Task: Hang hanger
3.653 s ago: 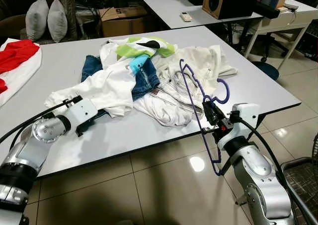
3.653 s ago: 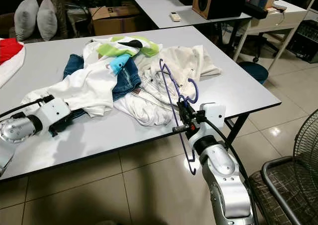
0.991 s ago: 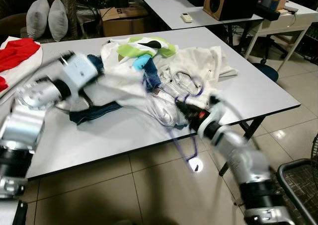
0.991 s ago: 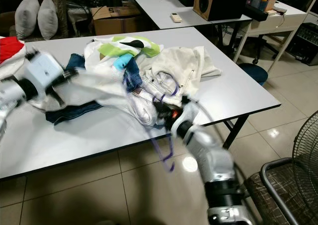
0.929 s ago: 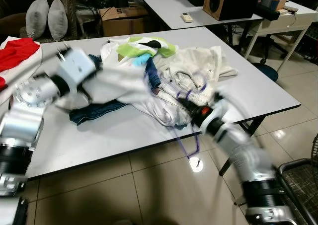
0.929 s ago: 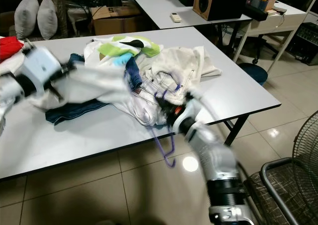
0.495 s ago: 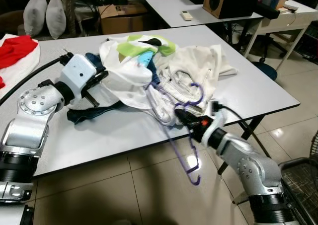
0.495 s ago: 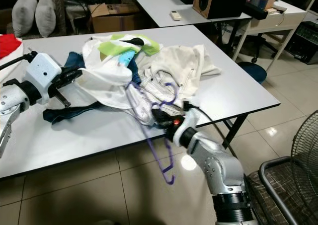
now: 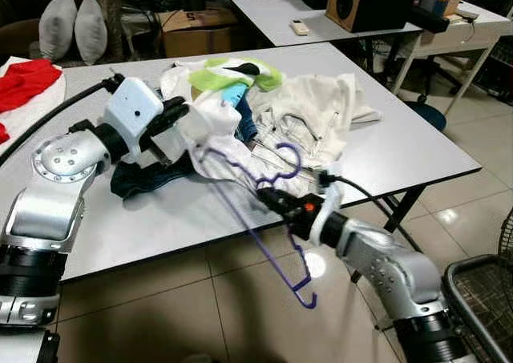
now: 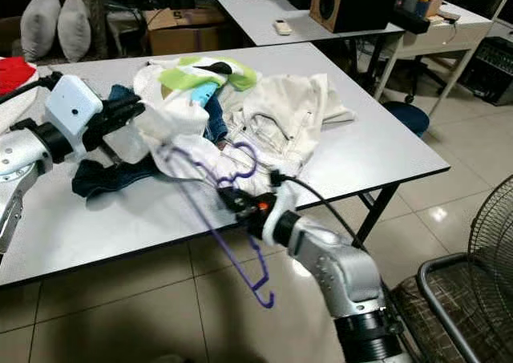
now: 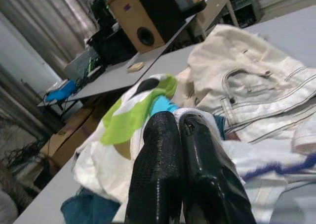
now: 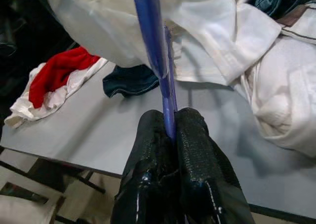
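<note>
The right end effector (image 9: pixel 271 197) has its two black fingers (image 12: pixel 190 150) pinched on the bar of the purple hanger (image 9: pixel 248 219), near the tabletop's (image 9: pixel 417 151) front edge at about 6 o'clock of the clothes pile. The hanger is tilted: one shoulder end reaches up toward 10 o'clock into the white shirt (image 9: pixel 210 123), while the other end hangs past the tabletop's edge over the tiled floor (image 9: pixel 240 315). The hook (image 9: pixel 288 156) curls above the fingers.

The left end effector (image 9: pixel 180 116) has its fingers (image 11: pixel 163 159) pressed together on a fold of that white shirt, holding it raised off the pile at about 9 o'clock. Judging by this pose, the shirt is lifted so that its opening is free for the hanger's end to slide inside; the exact point of entry is hidden by cloth.

Below and beside the shirt lie blue jeans (image 9: pixel 148 179), a green and white garment (image 9: pixel 232 74) at 12 o'clock, and cream trousers (image 9: pixel 321 110) toward 2 o'clock. A red garment (image 9: pixel 28 82) lies well apart at the far left. The task looks to be in its early part, with the hanger not yet seated in the shirt's shoulders.
</note>
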